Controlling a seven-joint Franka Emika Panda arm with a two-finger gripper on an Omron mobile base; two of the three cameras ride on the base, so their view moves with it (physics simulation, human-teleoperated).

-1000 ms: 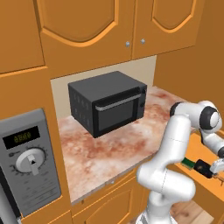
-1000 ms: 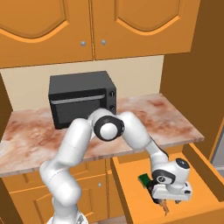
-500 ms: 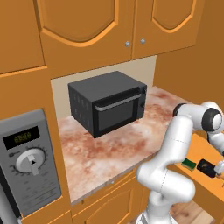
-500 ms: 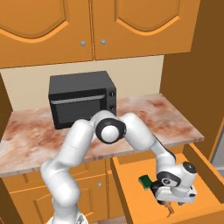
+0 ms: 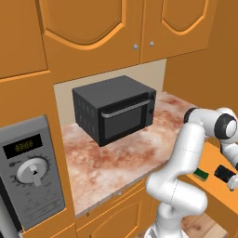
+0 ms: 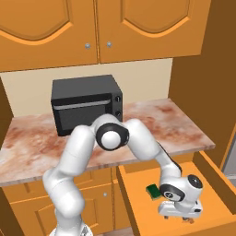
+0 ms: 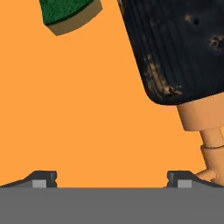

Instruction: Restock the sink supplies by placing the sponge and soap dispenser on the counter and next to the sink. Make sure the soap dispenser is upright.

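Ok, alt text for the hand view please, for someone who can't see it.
The open hand looks down on an orange drawer floor, where a dark soap dispenser lies on its side, its tan pump by one fingertip. A corner of the green sponge shows at the far edge.

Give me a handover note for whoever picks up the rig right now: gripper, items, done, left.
Gripper: open, empty, down inside the open drawer, above its floor.
Sponge: lying on the drawer floor, beside the hand, untouched.
Soap dispenser: dark bottle with tan pump, lying on its side in the drawer, just off the right fingertip.
Counter: carries a black toaster oven.
Done: drawer is open, arm reached in.
Left: grasp and carry both items to the counter by the sink; stand the dispenser upright.
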